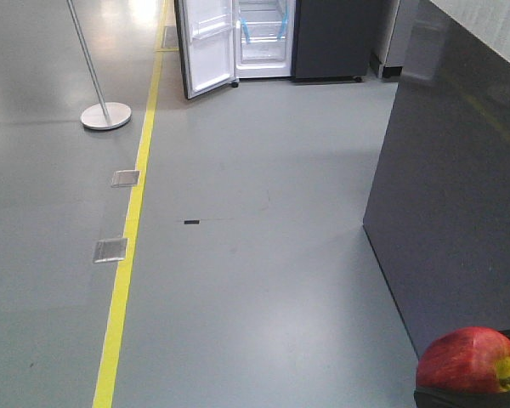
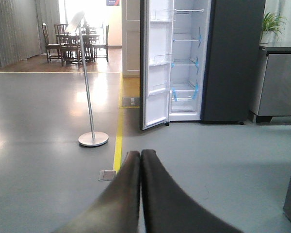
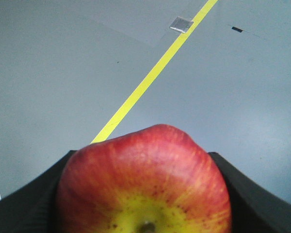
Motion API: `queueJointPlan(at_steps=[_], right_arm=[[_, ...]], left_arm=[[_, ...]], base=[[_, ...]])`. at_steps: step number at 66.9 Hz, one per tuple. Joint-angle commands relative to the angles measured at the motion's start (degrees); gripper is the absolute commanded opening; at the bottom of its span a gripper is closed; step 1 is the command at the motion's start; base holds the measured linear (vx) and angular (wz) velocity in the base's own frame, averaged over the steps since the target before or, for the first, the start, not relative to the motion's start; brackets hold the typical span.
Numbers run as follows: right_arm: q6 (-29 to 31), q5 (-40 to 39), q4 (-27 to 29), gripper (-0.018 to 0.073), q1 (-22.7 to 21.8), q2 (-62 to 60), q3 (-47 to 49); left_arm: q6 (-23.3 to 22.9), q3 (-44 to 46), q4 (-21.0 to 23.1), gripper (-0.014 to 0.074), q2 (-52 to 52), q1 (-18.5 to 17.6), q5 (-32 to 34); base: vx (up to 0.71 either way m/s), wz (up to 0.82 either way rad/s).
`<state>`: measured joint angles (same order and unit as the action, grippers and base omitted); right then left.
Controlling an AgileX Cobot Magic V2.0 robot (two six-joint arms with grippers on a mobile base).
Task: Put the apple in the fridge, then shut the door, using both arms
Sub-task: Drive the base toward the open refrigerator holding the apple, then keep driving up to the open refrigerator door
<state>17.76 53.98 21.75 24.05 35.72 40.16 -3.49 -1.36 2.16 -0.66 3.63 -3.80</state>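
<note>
**Indoor test hall or showroom, not a lived-in home**

Big open polished grey floor (image 1: 263, 289) with a yellow taped line (image 1: 127, 255) and metal floor plates (image 1: 110, 250). A fridge (image 2: 186, 58) stands open at the far side, with a freestanding pole stand (image 2: 93, 139) nearby. Dining table and chairs (image 2: 72, 41) are staged at the back (wood flooring there). A potted plant (image 2: 271, 22) sits on a grey cabinet (image 2: 279, 82).

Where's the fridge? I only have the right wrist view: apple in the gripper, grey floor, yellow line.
Observer: The fridge is far ahead, across a long stretch of floor.
Operator: Door open?
Observer: Yes. The door is swung wide, its white inner side and bins showing.
Operator: Left gripper?
Observer: The left gripper is shut on nothing and points toward the fridge.
</note>
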Motion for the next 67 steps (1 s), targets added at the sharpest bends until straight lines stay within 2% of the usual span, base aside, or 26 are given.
queueJointPlan(at_steps=[1,67], right_arm=[[0.6,-3.4,1.3,0.0088,0.0,0.0,1.6],[0.6,-3.4,1.5,0.0088,0.0,0.0,1.6]], left_arm=[[-0.2,1.1,0.2,-0.0006,-0.7,0.2,4.1],[-0.2,1.1,0.2,-0.0006,-0.7,0.2,3.8]], base=[[0.34,-0.02],[0.37,-0.02]])
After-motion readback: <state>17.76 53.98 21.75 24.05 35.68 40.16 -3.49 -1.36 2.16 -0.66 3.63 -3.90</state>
